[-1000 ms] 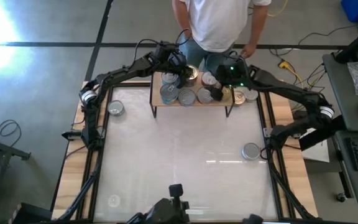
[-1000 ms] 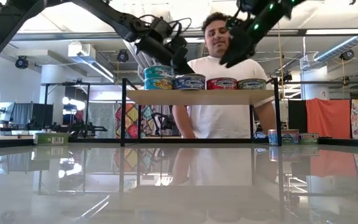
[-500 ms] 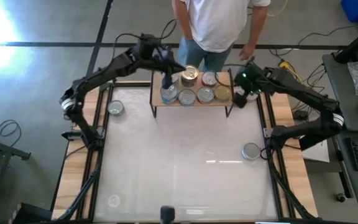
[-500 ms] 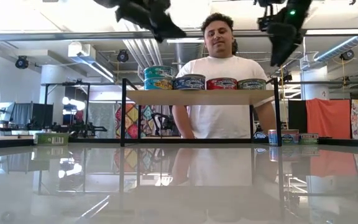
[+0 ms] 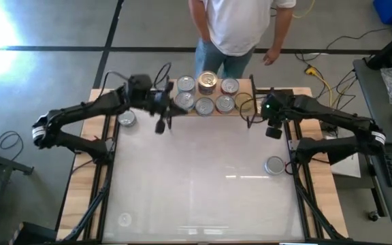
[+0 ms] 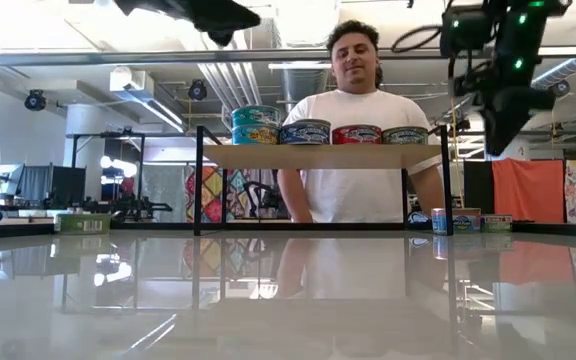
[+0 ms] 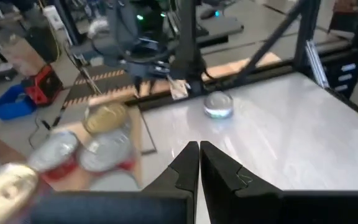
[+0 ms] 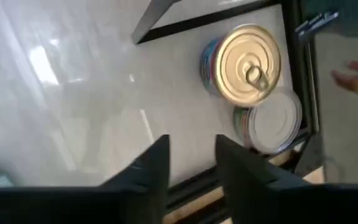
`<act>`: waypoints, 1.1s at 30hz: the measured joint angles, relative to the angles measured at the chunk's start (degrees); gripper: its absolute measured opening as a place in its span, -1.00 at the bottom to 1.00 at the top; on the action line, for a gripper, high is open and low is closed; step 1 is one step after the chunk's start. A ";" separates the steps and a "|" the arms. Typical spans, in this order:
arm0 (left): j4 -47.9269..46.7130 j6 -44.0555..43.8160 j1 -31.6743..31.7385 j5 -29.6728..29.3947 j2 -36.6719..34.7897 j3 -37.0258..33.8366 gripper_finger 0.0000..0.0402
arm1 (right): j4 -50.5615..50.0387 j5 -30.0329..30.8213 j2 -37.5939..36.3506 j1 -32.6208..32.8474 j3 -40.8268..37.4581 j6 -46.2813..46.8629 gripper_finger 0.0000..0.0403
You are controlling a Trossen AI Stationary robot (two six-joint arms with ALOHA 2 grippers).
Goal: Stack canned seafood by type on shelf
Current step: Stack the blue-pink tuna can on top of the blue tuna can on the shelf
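In the high view, the shelf (image 5: 209, 112) stands at the top centre of the table (image 5: 203, 197), with tins (image 5: 205, 105) on it in two rows, three tops showing in the back row and four in the front. A person (image 5: 240, 27) stands behind it, beyond the table's top edge. One tin (image 5: 126, 119) lies left of the shelf, another (image 5: 274, 165) at centre right. The left gripper (image 5: 160, 126) hangs just left of the shelf, the right gripper (image 5: 273, 131) just right of it.

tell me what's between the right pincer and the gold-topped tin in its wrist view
Nothing: in the right wrist view, only bare white tabletop lies between the empty right pincer and the gold-topped tin.
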 joint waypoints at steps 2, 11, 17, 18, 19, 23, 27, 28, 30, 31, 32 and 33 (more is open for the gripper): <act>0.48 -0.95 -2.54 -3.42 -1.64 -3.15 -1.00 | 4.77 1.83 0.32 0.00 -2.26 -0.48 -0.65; 5.26 -7.08 -14.86 -14.43 -6.26 -13.22 -1.00 | 22.68 5.66 0.28 0.00 -12.91 -4.13 -0.95; 11.35 -10.52 -21.41 -22.35 -8.64 -18.65 -1.00 | 39.86 13.70 0.11 0.05 -19.95 -9.48 -0.96; 11.96 -11.10 -22.16 -22.90 -8.76 -19.51 -1.00 | 42.58 13.79 0.17 0.01 -20.88 -10.43 -0.96; 12.47 -11.63 -22.82 -23.58 -8.86 -20.13 -1.00 | 44.58 13.85 0.22 -0.08 -21.58 -10.82 -0.96; 14.39 -13.96 -24.89 -26.09 -9.07 -21.99 -1.00 | 44.75 14.92 0.26 -0.48 -22.68 -9.90 -0.96; 14.84 -16.13 -26.21 -28.61 -8.99 -23.38 -1.00 | 41.83 18.68 -2.31 0.57 -22.68 -7.38 -0.96; 14.96 -16.68 -26.51 -28.90 -8.99 -23.52 -1.00 | 41.07 19.15 -3.64 1.18 -22.69 -7.34 -0.96; 14.99 -17.60 -27.15 -29.52 -8.99 -23.84 -1.00 | 38.08 19.43 -7.11 2.48 -23.17 -7.52 -0.96; 14.97 -17.82 -27.50 -29.88 -8.98 -23.99 -1.00 | 37.22 19.41 -9.13 2.86 -23.20 -7.43 -0.96; 15.03 -17.90 -27.86 -30.38 -8.97 -24.09 -1.00 | 36.60 19.32 -11.21 2.93 -23.23 -6.87 -0.96; 15.36 -17.97 -28.18 -30.96 -8.97 -24.20 -1.00 | 35.82 19.10 -13.27 2.92 -23.69 -5.63 -0.96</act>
